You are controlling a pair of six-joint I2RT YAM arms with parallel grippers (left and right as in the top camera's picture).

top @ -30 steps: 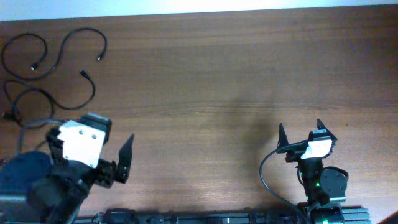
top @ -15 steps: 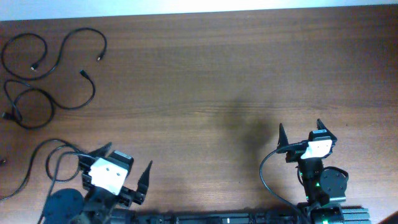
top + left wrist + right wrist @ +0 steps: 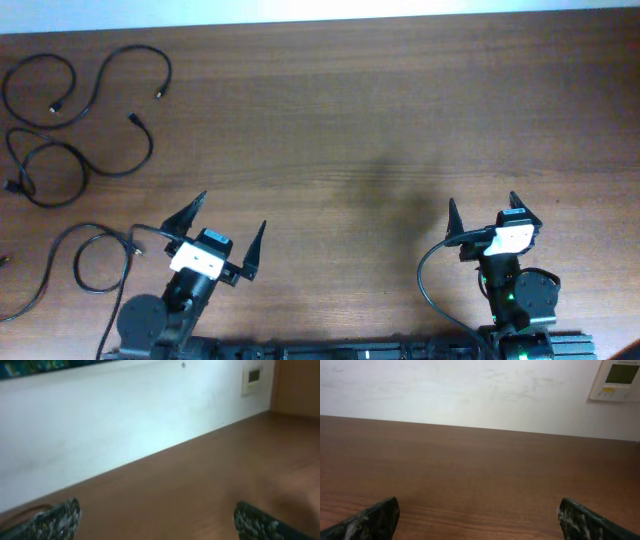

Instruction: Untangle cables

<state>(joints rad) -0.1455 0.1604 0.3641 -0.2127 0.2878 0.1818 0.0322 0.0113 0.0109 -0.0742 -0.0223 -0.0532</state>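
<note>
Several thin black cables lie loose at the table's far left in the overhead view. One is a curl [image 3: 140, 48] near the top left corner, and a looped one [image 3: 150, 148] sits under it. Another cable [image 3: 77, 265] lies at the lower left, just left of my left arm. My left gripper [image 3: 231, 212] stands open near the front edge, right of that cable, with nothing between its fingers [image 3: 55, 522]. Far from all the cables, at the front right, my right gripper [image 3: 482, 200] is open and empty over bare wood [image 3: 479, 460].
The brown wooden table [image 3: 350, 120] stretches from the cables to the right edge. A white wall runs along its far side, with a wall thermostat [image 3: 619, 377] in the right wrist view. Both arm bases sit at the front edge.
My left arm has swung from the lower left corner to the front edge, its open gripper now pointing away from the base. The lower-left cable has come into view. The right arm is still.
</note>
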